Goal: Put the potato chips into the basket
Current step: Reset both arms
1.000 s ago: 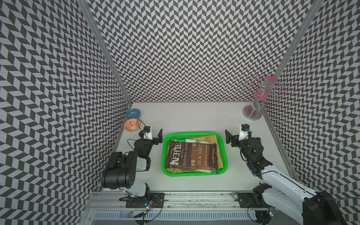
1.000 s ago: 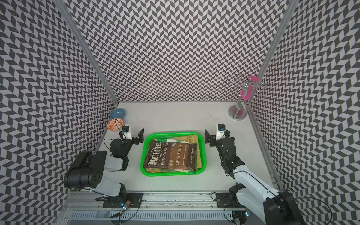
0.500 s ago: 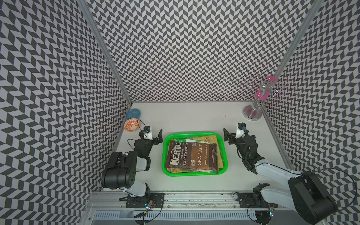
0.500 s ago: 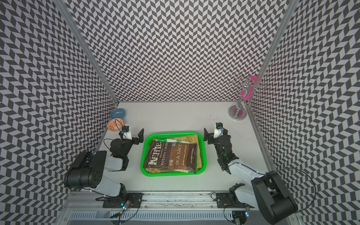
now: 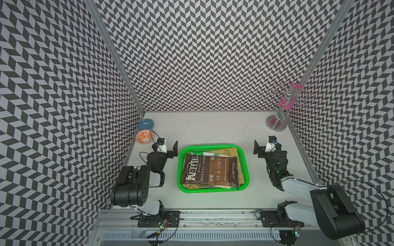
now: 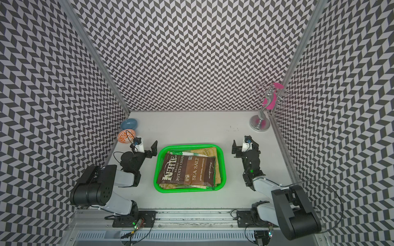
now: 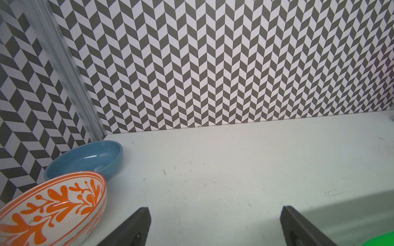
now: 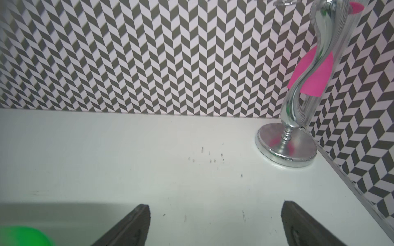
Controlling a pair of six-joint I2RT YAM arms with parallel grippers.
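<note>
Green plastic basket (image 5: 178,170) sat in the middle of the bench (image 5: 213,127), the chip bags (image 5: 210,171) stacked flat inside it, a brown one on top. The left arm (image 5: 156,163) and right arm (image 5: 277,164) flanked it, jaws apart and empty. With no bag seen outside, loading looked complete; next called only for holding clear.

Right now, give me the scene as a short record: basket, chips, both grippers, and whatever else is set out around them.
basket: green, centred between the two arms
potato chips: stacked flat inside the basket; no bag visible outside it
top of stack: brown Kettle bag
left gripper: open, empty, beside the basket
right gripper: open, empty, on the basket's opposite side
far left corner: blue bowl, orange-patterned bowl
far right corner: chrome stand
</note>
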